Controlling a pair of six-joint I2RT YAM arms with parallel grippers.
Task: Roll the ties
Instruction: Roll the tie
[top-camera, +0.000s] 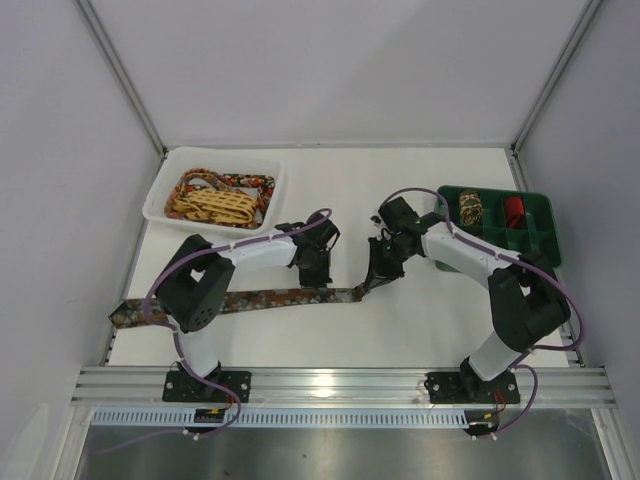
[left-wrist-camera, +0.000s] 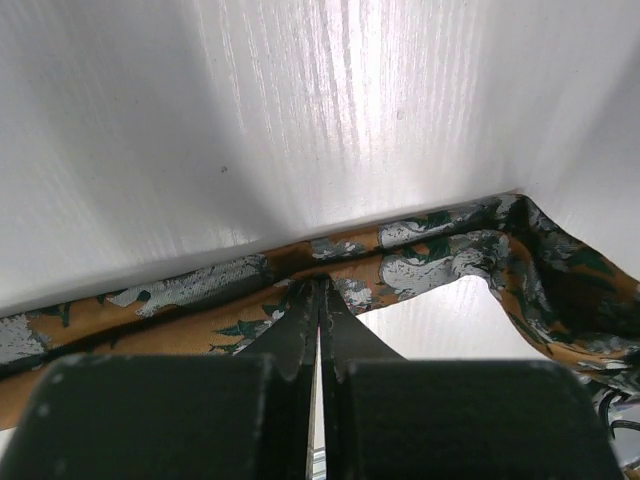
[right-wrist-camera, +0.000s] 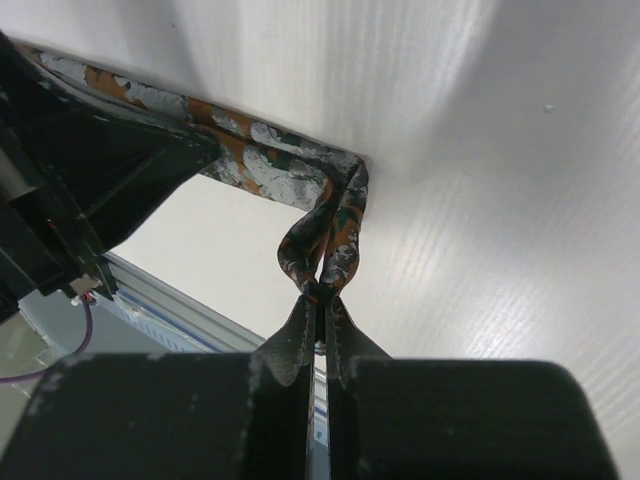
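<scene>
One brown tie (top-camera: 260, 298) lies flat across the lower middle: my right gripper (right-wrist-camera: 322, 298) pinches its folded tip, and my left gripper (left-wrist-camera: 320, 288), closed too, bears down on the strip. Uneven pull could slip the tip free or skew the roll. Two loose ties (top-camera: 215, 205) show in the upper-left tray (top-camera: 158, 200); two rolled coils (top-camera: 470, 207) sit in the upper-right bin (top-camera: 548, 240)

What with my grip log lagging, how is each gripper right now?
The left gripper: shut on the brown tie.
The right gripper: shut on the same tie's folded end.
</scene>
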